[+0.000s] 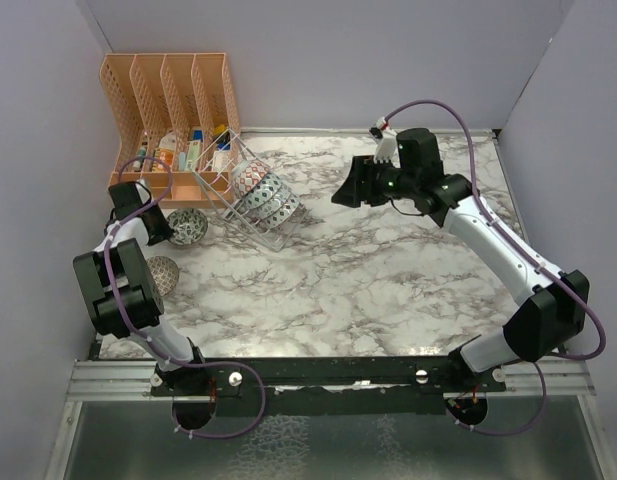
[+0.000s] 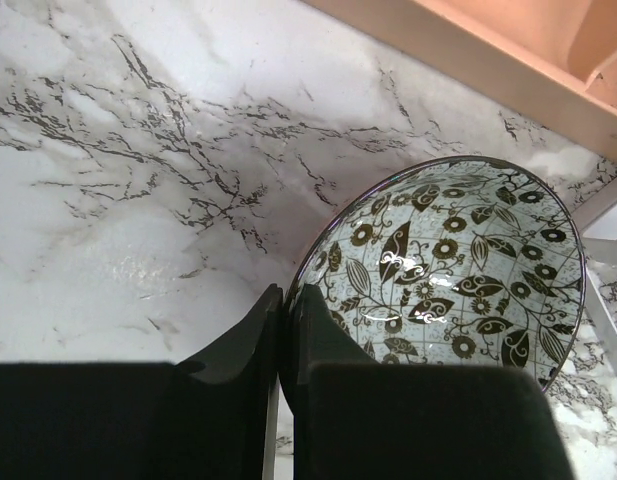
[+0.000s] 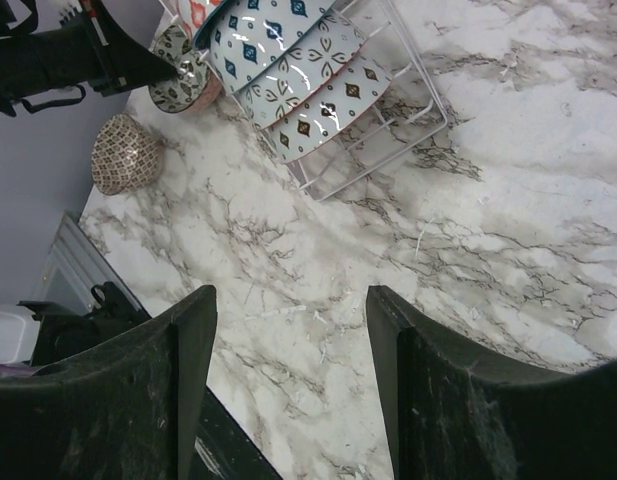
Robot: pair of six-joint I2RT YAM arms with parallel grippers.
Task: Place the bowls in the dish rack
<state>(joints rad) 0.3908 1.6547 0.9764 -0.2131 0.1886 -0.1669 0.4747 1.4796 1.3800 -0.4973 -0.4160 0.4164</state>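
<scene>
The wire dish rack (image 1: 231, 196) stands left of centre with several patterned bowls (image 1: 266, 197) on edge in its slots; the rack (image 3: 383, 140) and these bowls (image 3: 288, 60) also show in the right wrist view. My left gripper (image 1: 166, 228) is shut on the rim of a dark grey-white floral bowl (image 1: 191, 226), just left of the rack. In the left wrist view the left gripper (image 2: 284, 300) pinches this bowl (image 2: 458, 260) at its near rim. A tan bowl (image 1: 163, 272) stands upright near the left arm. My right gripper (image 1: 346, 190) is open and empty, above the table right of the rack.
An orange plastic organiser (image 1: 168, 100) with tall dividers stands at the back left, close behind the rack; its base shows in the left wrist view (image 2: 488, 50). Grey walls close in the left, back and right. The marble table (image 1: 388, 280) stretches between the arms.
</scene>
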